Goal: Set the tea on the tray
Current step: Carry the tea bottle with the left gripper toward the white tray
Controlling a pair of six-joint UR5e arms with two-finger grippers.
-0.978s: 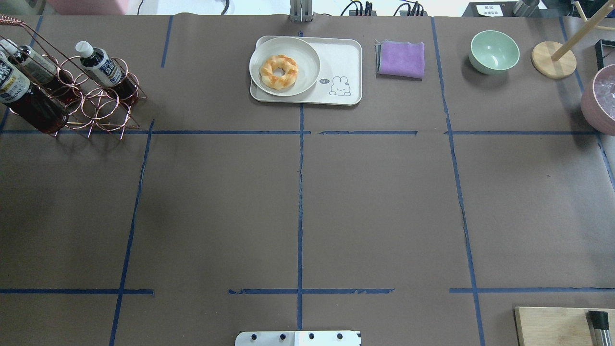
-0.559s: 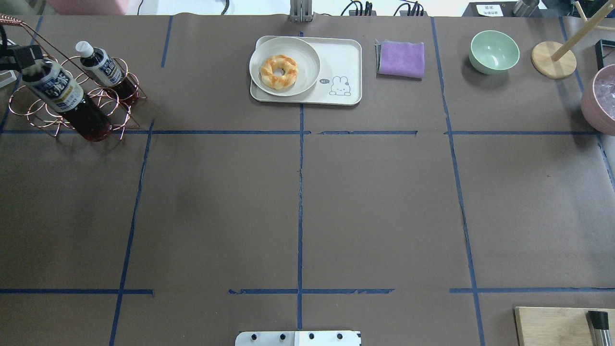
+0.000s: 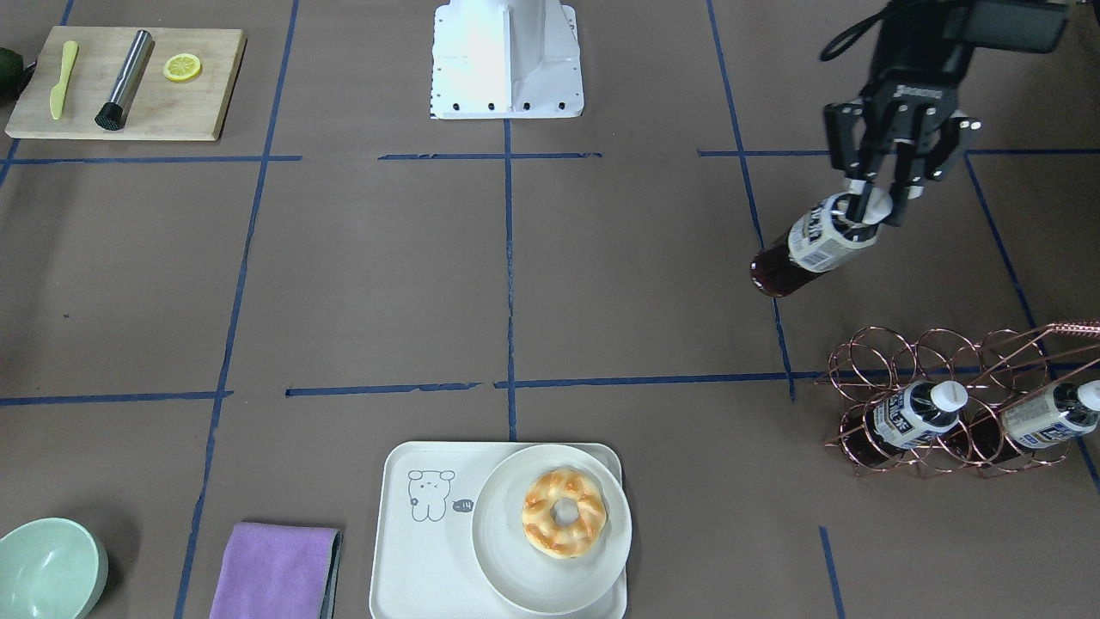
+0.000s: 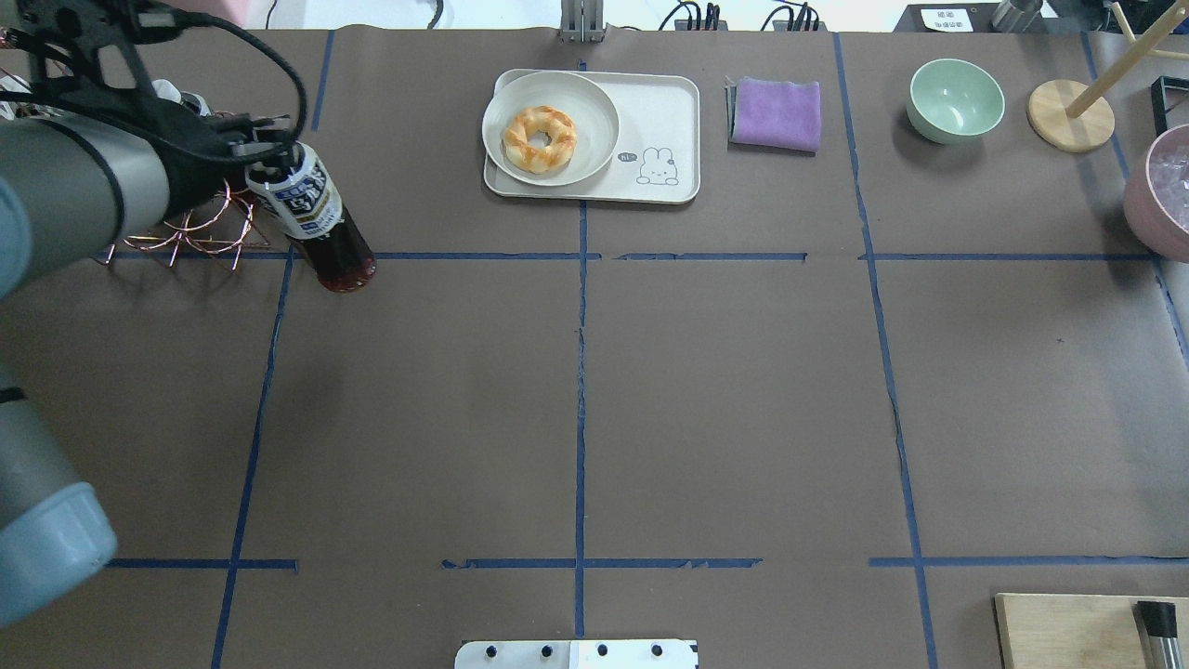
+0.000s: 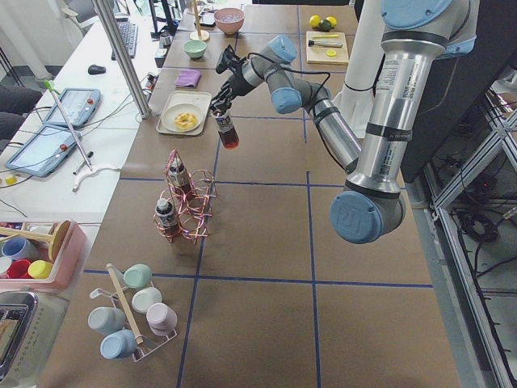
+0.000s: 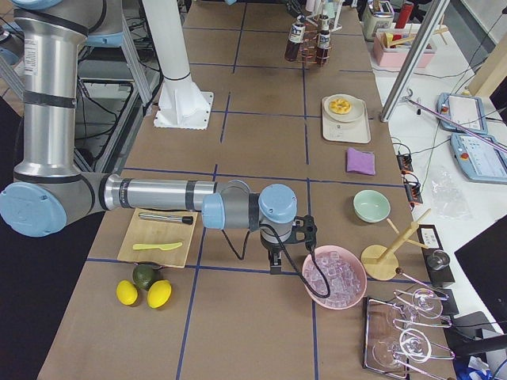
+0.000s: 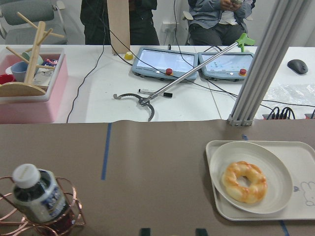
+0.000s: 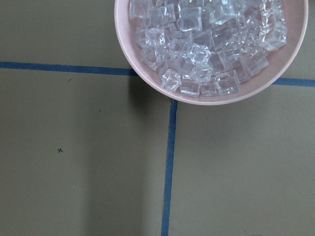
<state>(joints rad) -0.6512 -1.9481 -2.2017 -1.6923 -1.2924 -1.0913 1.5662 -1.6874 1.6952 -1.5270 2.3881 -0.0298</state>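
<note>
the overhead camera looks forward and down from behind the robot over the bench (image 4: 743, 418), the tray (image 4: 669, 107) at its far edge. the front-facing camera looks back from across it, steeply down, the robot base (image 3: 507, 60) at top; both views share the tray and the tea (image 4: 320, 228). two side cameras look along the bench from high at either end. the left wrist camera looks low across the bench past the tray; the right wrist camera stares straight down, close on an ice bowl (image 8: 140, 69).
</note>
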